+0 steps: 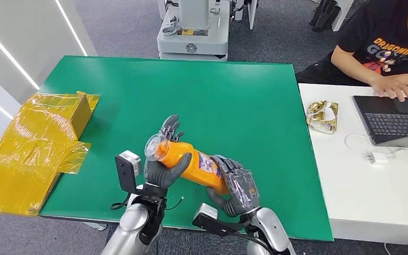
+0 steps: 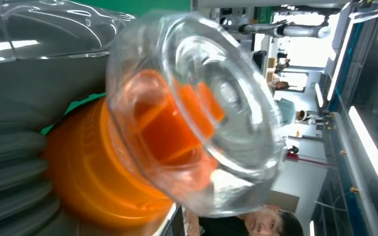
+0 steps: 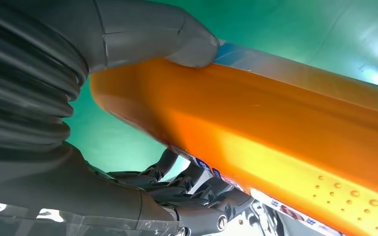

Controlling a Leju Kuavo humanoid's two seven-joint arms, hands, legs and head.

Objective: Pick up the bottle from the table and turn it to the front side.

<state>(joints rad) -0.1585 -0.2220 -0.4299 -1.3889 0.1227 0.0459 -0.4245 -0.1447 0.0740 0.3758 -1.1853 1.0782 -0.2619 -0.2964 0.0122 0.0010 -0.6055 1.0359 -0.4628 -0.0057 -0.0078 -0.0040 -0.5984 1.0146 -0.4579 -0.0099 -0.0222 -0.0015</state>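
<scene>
A: From the head view, where's the bottle (image 1: 191, 163)?

B: Above the green table (image 1: 234, 101), lying sideways; the left hand (image 1: 163, 159) grasps its cap end, the right hand (image 1: 237, 186) its base.

A: Left wrist?

B: The clear cap (image 2: 197, 108) looms close; twisting could loosen it.

A: Right wrist?

B: The thumb (image 3: 177, 39) presses the slick orange body; uneven turning risks a slip.

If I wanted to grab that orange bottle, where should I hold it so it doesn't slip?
Probably around its long middle, from the side. The orange bottle lies tilted on its side above the green table, and its body is wider and flatter than the rounded clear cap. The left hand holds it near the cap and the right hand at the base end.
</scene>
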